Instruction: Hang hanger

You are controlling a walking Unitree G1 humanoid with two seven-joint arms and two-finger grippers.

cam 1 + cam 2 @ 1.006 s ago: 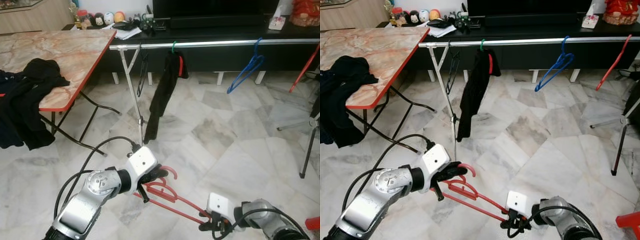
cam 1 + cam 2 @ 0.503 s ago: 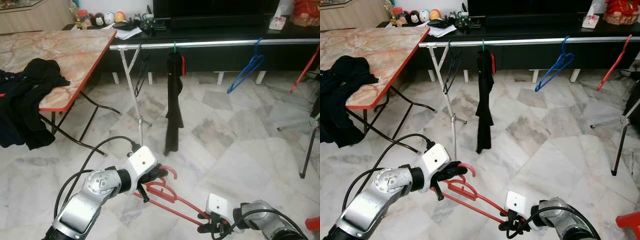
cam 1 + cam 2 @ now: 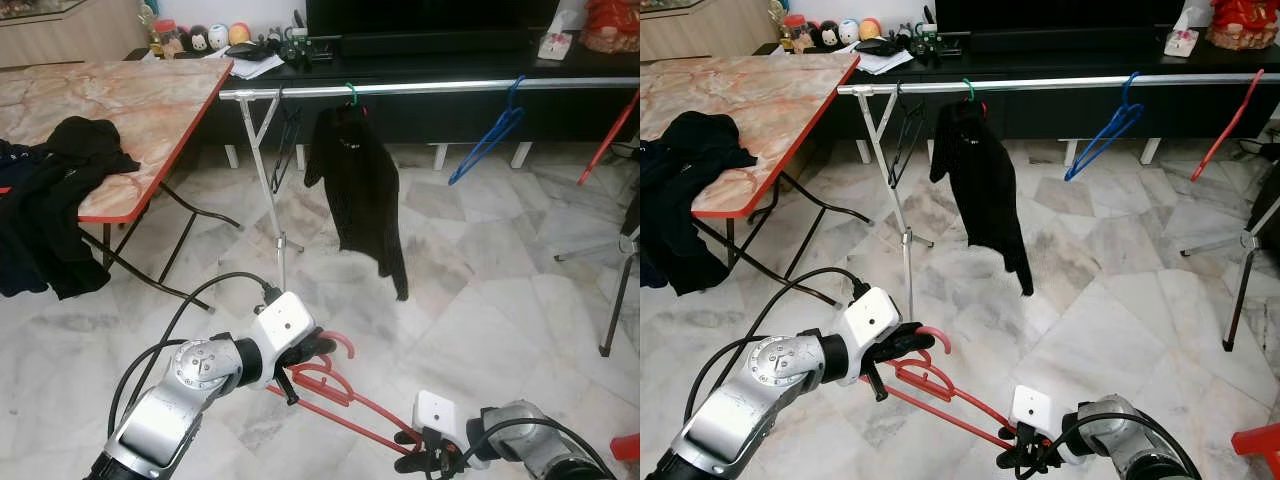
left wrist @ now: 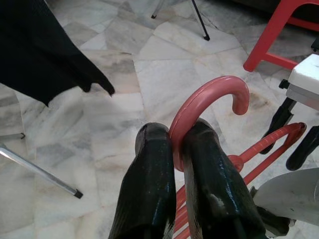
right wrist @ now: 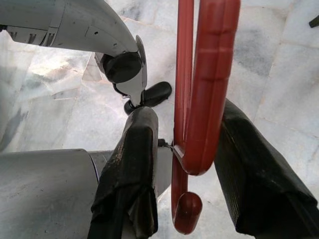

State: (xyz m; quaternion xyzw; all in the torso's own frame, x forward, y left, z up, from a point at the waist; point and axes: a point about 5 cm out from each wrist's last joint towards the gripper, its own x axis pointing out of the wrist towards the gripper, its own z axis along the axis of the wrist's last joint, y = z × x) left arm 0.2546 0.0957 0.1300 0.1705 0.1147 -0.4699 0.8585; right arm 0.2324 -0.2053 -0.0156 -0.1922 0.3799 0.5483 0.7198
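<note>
Right end effector [image 3: 1025, 452], lowest and nearest in the head views: fingers spread wide either side of the shoulder end of the red plastic clothes hanger [image 3: 335, 395]. In the right wrist view the red bars [image 5: 202, 89] pass between the two black pads [image 5: 132, 164] with a gap on each side, so it is released, not pressing the hanger.

Left end effector [image 4: 175, 149]: clenched on the hanger's curved pink-red hook [image 4: 209, 99], both fingers pinching its stem just below the bend. Hanger is held low above the pale marble tile floor [image 3: 480, 290], spanning from the left end effector down toward the right one.

Beyond, at mid-distance: a black garment [image 3: 360, 195] hangs from a green-hooked hanger on the horizontal silver metal clothes rail [image 3: 440, 87], its hem flared out to the robot's right. A thin black wire hanger [image 3: 287, 140] hangs on the rail just left of it. A blue plastic hanger [image 3: 490, 135] and a red one [image 3: 610, 135] hang farther right, both tilted.

Left side: marble-patterned folding desk with red edge [image 3: 130, 100], dark clothes [image 3: 55, 190] heaped over its near corner.

Far: black low cabinet [image 3: 450, 55] behind the rail.
</note>
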